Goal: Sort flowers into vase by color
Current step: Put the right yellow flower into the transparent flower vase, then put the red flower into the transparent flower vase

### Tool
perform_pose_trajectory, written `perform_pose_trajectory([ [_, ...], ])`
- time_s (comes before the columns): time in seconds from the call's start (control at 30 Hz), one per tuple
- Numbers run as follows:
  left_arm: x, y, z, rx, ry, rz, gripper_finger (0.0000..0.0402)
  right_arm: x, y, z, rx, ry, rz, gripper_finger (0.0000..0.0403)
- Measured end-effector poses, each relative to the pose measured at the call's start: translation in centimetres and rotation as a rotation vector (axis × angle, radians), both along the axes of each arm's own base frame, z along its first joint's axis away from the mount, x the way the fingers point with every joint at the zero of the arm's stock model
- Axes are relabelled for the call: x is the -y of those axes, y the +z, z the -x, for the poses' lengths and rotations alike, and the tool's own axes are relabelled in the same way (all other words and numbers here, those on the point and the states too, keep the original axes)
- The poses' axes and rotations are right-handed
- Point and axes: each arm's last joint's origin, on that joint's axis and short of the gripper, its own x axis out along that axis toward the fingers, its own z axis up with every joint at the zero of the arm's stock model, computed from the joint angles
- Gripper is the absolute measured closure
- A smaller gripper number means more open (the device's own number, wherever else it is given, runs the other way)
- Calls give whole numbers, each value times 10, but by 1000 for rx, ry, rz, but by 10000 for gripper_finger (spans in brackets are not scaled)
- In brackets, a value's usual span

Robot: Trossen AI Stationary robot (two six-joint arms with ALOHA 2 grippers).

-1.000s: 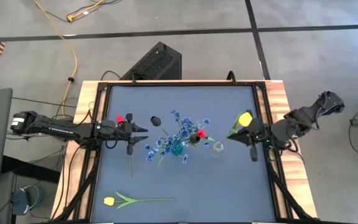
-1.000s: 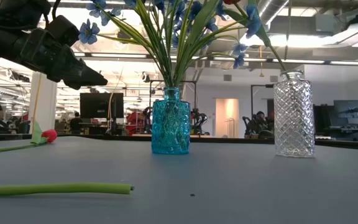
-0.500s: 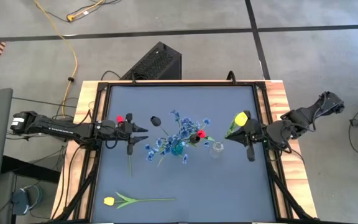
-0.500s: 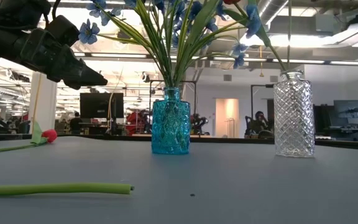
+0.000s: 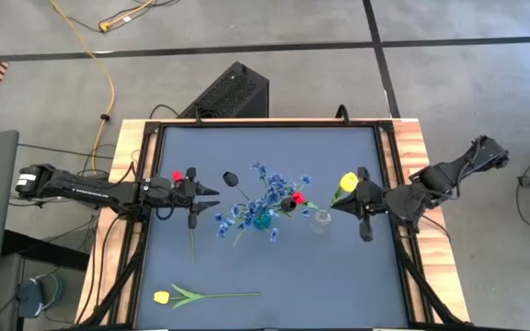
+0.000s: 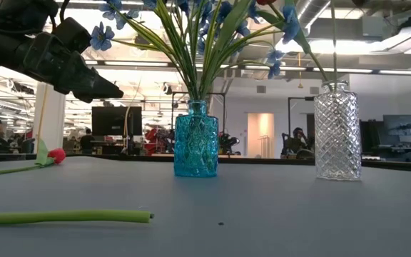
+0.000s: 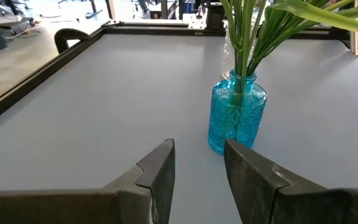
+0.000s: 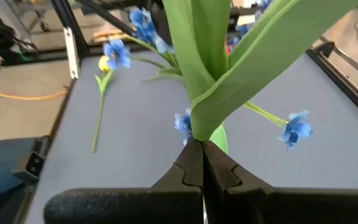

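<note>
The right tool (image 5: pixel 336 203) is clamped on the green stem of a yellow tulip (image 5: pixel 348 181), its two fingers pressed together around the stem, and it hangs just beside the clear glass vase (image 5: pixel 321 219) near the middle of the grey surface (image 5: pixel 283 267). The tulip's yellow head sits above the tool.

The left tool (image 5: pixel 212 188) hovers over the left part of the surface with its fingers apart and nothing between them, pointing towards the blue glass vase (image 5: pixel 262 219). That vase holds the blue flowers (image 5: pixel 267 180), and a red tulip (image 5: pixel 297 197) leans towards them from the clear vase.

A second red tulip (image 5: pixel 178 176) lies on the surface under the left arm. A dark bud (image 5: pixel 231 177) lies between the left tool and the blue vase. Another yellow tulip (image 5: pixel 162 297) lies on its side near the front left corner.
</note>
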Motion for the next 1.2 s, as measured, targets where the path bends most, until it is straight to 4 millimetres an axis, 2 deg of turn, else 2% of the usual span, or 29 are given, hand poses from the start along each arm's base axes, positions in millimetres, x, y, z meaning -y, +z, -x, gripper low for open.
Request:
perform_pose_trajectory([
  [0.43,0,0,0,0,2,10,274,-18,-35,-36,-179,-54,56,359],
  [0.73,0,0,0,0,1,12,274,-15,-35,-34,-189,-79,-5,340],
  [0.87,0,0,0,-1,1,11,274,-11,-34,-27,-216,-101,-32,312],
  [1.03,0,0,0,-2,1,11,274,-10,-36,-25,-241,-93,-25,259],
  [1.2,0,-1,0,-12,3,11,274,-12,-23,-25,-248,-26,-90,205],
])
